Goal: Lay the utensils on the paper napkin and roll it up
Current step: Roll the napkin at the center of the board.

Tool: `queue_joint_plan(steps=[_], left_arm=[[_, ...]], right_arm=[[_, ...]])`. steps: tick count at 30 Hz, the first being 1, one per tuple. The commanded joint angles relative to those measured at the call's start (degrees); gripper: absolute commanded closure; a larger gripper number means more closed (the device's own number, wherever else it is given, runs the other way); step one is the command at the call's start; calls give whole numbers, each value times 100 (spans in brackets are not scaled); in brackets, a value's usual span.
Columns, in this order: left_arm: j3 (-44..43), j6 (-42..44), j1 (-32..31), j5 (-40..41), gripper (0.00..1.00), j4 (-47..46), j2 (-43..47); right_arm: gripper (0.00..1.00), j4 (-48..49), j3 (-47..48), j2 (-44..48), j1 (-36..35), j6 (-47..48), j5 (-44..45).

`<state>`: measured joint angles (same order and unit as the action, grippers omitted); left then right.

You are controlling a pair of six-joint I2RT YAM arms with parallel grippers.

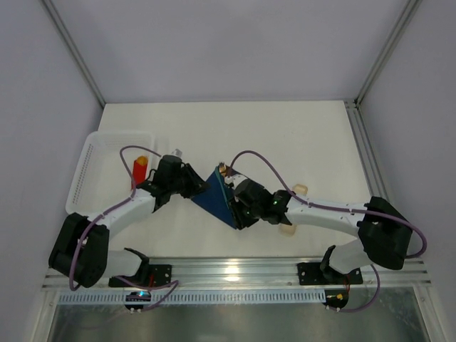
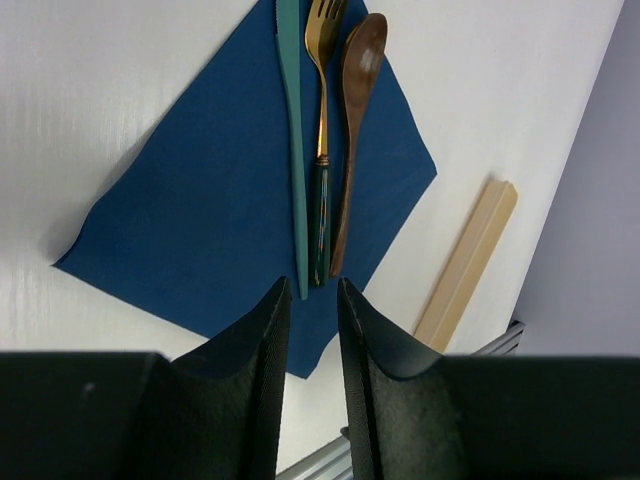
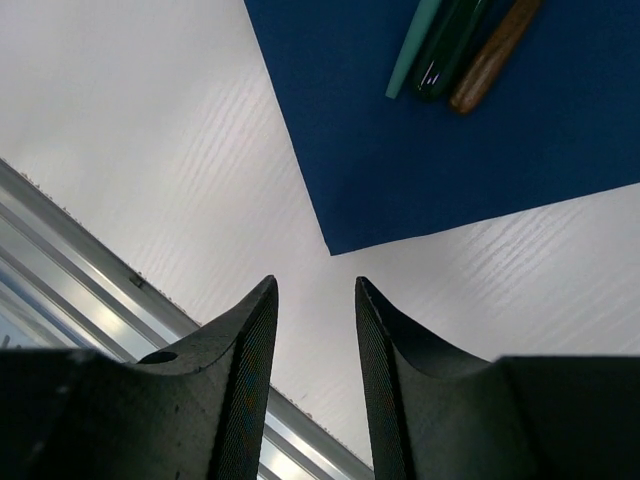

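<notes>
The navy paper napkin (image 1: 214, 201) lies flat on the white table between my two grippers. Three utensils lie side by side on it: a teal knife (image 2: 295, 150), a copper fork with a dark green handle (image 2: 321, 130) and a brown spoon (image 2: 355, 130). My left gripper (image 2: 312, 290) is open by a narrow gap and empty, over the napkin (image 2: 200, 200) just off the handle ends. My right gripper (image 3: 315, 285) is open and empty, over bare table just off a napkin corner (image 3: 332, 248). The handle ends (image 3: 445, 50) show at that view's top.
A white basket (image 1: 107, 167) stands at the left, with a red block with an orange tip (image 1: 140, 167) inside it. A pale beige bar (image 2: 468, 262) lies right of the napkin. The aluminium rail (image 1: 235, 271) runs along the near edge.
</notes>
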<state>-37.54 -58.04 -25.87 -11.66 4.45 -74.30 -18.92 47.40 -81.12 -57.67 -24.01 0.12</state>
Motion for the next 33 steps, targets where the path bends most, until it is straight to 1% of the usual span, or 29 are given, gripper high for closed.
queue_joint_plan(steps=[1,4,8,15,22,28,33], left_arm=[[-201,39,-32,-90,73,-592,-330],[-87,-23,-32,-170,74,-787,-497],[-25,56,-32,-91,75,-788,-568],[-17,91,-32,-29,75,-744,-620],[36,39,-32,-38,75,-805,-744],[45,30,-32,-29,75,-788,-761],[71,12,-32,-20,75,-796,-805]], right_arm=[[60,363,164,-254,-78,195,-56],[60,249,287,-474,-148,256,181],[60,239,367,-641,-236,274,304],[64,231,499,-931,-332,213,498],[65,90,569,-1116,-438,213,867],[66,90,534,-1151,-526,169,928],[69,99,507,-1248,-605,90,981]])
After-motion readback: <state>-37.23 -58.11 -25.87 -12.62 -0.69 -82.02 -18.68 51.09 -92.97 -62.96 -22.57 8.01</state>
